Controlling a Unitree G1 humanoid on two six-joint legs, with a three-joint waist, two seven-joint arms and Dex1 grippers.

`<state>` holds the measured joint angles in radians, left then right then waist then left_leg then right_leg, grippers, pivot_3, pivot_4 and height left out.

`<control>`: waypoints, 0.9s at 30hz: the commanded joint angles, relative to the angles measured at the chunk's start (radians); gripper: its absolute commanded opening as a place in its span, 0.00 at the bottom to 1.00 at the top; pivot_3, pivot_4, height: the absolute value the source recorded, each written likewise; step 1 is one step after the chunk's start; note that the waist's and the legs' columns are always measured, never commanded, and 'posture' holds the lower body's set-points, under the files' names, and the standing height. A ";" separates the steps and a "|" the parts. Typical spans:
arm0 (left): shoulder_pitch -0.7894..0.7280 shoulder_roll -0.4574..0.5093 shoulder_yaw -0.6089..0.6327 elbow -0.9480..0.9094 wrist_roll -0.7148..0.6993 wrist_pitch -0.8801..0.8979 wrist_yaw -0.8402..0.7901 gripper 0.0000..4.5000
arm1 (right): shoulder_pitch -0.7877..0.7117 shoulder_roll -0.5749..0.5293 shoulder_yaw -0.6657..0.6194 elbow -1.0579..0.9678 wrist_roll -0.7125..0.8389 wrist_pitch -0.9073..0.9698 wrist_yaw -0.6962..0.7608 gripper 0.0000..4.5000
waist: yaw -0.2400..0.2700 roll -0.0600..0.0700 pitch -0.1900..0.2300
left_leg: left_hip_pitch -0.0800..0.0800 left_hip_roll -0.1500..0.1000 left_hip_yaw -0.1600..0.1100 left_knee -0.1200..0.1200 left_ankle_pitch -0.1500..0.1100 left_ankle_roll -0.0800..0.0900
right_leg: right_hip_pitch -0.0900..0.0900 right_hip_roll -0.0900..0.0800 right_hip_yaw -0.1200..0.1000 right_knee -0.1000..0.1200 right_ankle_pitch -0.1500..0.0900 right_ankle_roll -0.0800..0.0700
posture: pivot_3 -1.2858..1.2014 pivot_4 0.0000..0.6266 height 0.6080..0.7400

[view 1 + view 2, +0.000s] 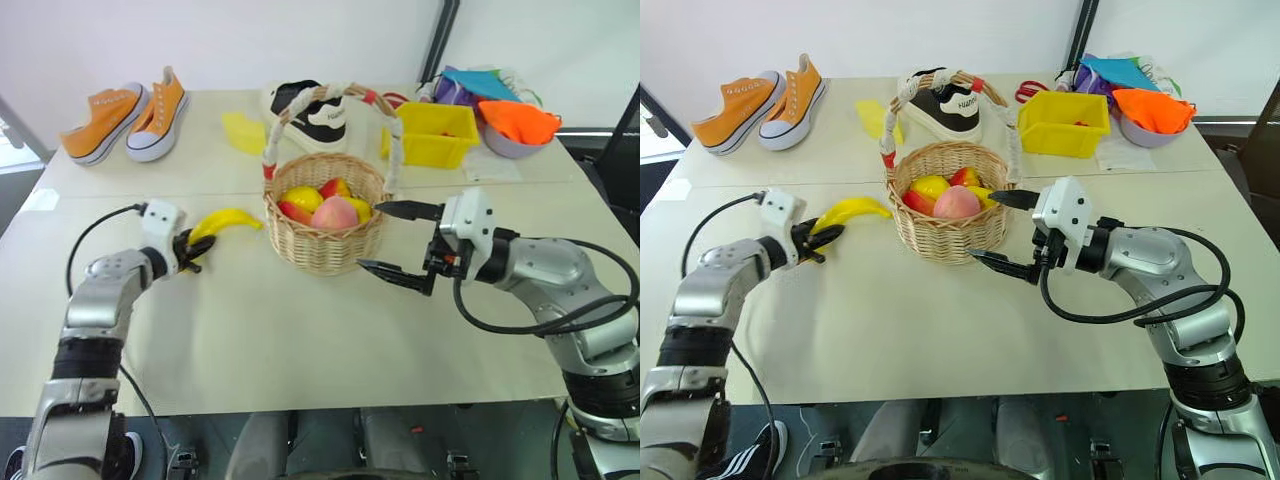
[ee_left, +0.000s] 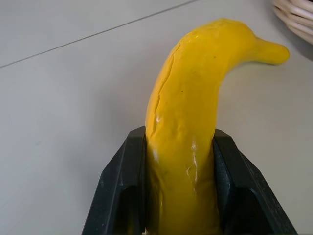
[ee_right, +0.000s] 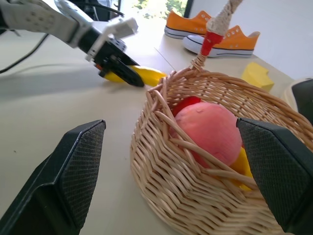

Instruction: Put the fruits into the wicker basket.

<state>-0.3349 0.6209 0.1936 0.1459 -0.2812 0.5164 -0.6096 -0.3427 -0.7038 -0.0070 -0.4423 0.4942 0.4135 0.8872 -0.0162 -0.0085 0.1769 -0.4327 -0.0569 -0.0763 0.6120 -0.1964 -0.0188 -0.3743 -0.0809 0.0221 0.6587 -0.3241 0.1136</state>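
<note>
Left eye view: we see the peach (image 1: 337,213) already inside the basket (image 1: 322,245), among yellow-and-red fruits. The banana (image 1: 225,222) lies on the table (image 1: 300,340), just beside the basket on our left side. The left gripper (image 1: 190,250) is closed on its near end. The right gripper (image 1: 398,242) hangs next to the basket with fingers spread wide, holding nothing.

Right eye view: the same scene; orange shoes (image 1: 760,105) and a yellow bin (image 1: 1060,125) stand far back, apart from the work.

Left wrist view: here we see what the head views do not show, both black fingers press the banana's sides, and its tip points toward the basket rim at the corner.

Right wrist view: we look over the rim at the peach, resting high in the basket, with the wide fingers on either side of the view.

Progress: we judge most is done; the banana must yet be lifted and put in.
</note>
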 commanded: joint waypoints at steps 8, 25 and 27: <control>0.350 0.094 0.359 -0.508 -0.533 0.170 -0.323 0.24 | -0.002 0.031 -0.082 0.066 0.041 -0.061 0.014 1.00 | 0.000 0.000 0.000 | 0.000 0.000 0.000 0.001 0.000 0.000 | 0.002 -0.002 0.000 -0.002 0.000 -0.001 | 0.52 0.24 1.00; -0.312 -0.167 -0.115 -0.400 -0.435 0.336 0.164 0.24 | 0.021 0.065 -0.090 0.065 0.022 -0.077 -0.025 1.00 | 0.009 0.000 0.001 | 0.004 0.000 0.000 0.001 0.001 -0.001 | 0.003 0.002 0.000 0.003 0.001 0.003 | 0.52 0.24 1.00; -0.353 -0.192 -0.150 -0.376 -0.405 0.340 0.178 0.24 | 0.032 0.068 -0.086 0.057 0.016 -0.080 -0.035 1.00 | 0.007 0.000 0.001 | 0.003 0.000 0.000 0.001 0.001 -0.001 | 0.002 0.002 0.000 0.004 0.001 0.003 | 0.52 0.24 1.00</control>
<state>-0.6621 0.4415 0.0592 -0.2276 -0.7056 0.8582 -0.4459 -0.3115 -0.6391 -0.0791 -0.3403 0.5132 0.3492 0.8619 -0.0093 -0.0089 0.1777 -0.4295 -0.0576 -0.0759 0.6133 -0.1950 -0.0198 -0.3714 -0.0786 0.0218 0.6625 -0.3237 0.1169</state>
